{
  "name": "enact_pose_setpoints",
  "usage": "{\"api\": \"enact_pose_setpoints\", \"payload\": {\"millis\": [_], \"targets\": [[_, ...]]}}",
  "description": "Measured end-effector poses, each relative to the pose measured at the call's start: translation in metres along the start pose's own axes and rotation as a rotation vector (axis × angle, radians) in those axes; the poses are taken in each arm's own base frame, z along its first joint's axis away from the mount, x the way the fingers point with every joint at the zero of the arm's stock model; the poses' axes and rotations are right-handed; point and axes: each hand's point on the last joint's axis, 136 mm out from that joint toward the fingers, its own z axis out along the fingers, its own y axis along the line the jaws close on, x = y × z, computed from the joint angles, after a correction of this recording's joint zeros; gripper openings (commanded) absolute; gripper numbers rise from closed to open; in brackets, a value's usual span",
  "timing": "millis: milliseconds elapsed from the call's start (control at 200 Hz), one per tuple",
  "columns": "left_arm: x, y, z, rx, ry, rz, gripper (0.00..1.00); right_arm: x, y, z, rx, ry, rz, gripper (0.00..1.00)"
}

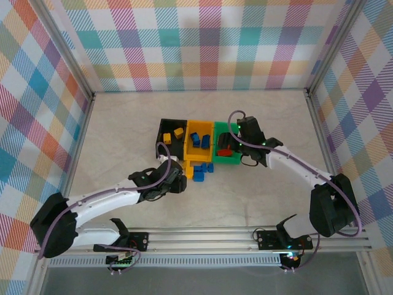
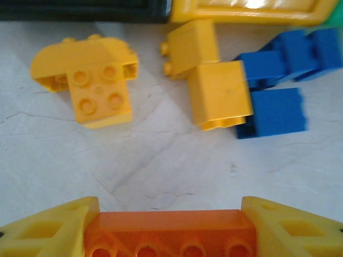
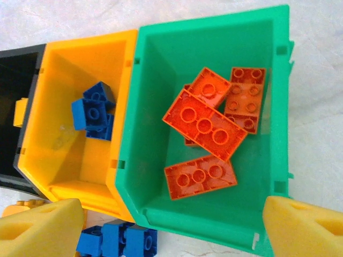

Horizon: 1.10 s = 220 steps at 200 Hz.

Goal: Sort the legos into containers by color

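Left wrist view — the left gripper [image 2: 170, 214] is clamped on an orange brick [image 2: 170, 235]. Over the green bin [image 3: 214, 32] the right gripper [image 3: 171, 225] hangs — jaws wide apart.

No text, label, brand, number or sign can be read anywhere. The studs of the orange bricks [image 3: 204, 125] in the green bin [image 3: 278, 107], straight ahead of the right tool [image 3: 171, 230], may carry raised lettering, but they are too small and soft in the picture to make out. The studs of the orange brick [image 2: 169, 238] between the fingers of the left tool [image 2: 169, 214] are likewise too blurred to read.
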Motion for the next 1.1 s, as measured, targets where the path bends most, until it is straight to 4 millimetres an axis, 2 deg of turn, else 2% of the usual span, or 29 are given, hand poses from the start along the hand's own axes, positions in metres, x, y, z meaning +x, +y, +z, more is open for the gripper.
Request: {"api": "enact_pose_setpoints", "payload": {"millis": [115,185,255,390,550,705,840,985,1100], "targets": [[-0.022,-0.020,-0.013,0.052,-0.025,-0.010,0.56,0.010,-0.011,-0.001,0.029,0.003,0.012,0.88],[-0.044,-0.041,-0.016,0.091,-0.043,-0.015,0.55,0.015,-0.018,-0.005,0.048,-0.002,0.026,0.88],[-0.066,-0.065,-0.011,0.122,-0.053,-0.012,0.54,0.019,-0.026,-0.011,0.064,-0.011,0.040,0.88],[-0.102,-0.114,0.017,0.168,-0.064,0.011,0.53,0.027,-0.044,-0.026,0.104,-0.031,0.069,0.89],[-0.126,-0.154,0.064,0.170,-0.046,0.041,0.53,0.033,-0.063,-0.045,0.138,-0.065,0.100,0.90],[-0.135,-0.172,0.099,0.156,-0.031,0.061,0.54,0.033,-0.070,-0.064,0.141,-0.112,0.110,0.90],[-0.142,-0.181,0.110,0.157,-0.032,0.064,0.57,0.031,-0.071,-0.078,0.130,-0.148,0.115,0.91],[-0.147,-0.187,0.116,0.161,-0.038,0.060,0.78,0.032,-0.072,-0.086,0.121,-0.168,0.119,0.91],[-0.152,-0.190,0.115,0.165,-0.049,0.046,0.83,0.032,-0.072,-0.090,0.116,-0.175,0.123,0.91]]}}
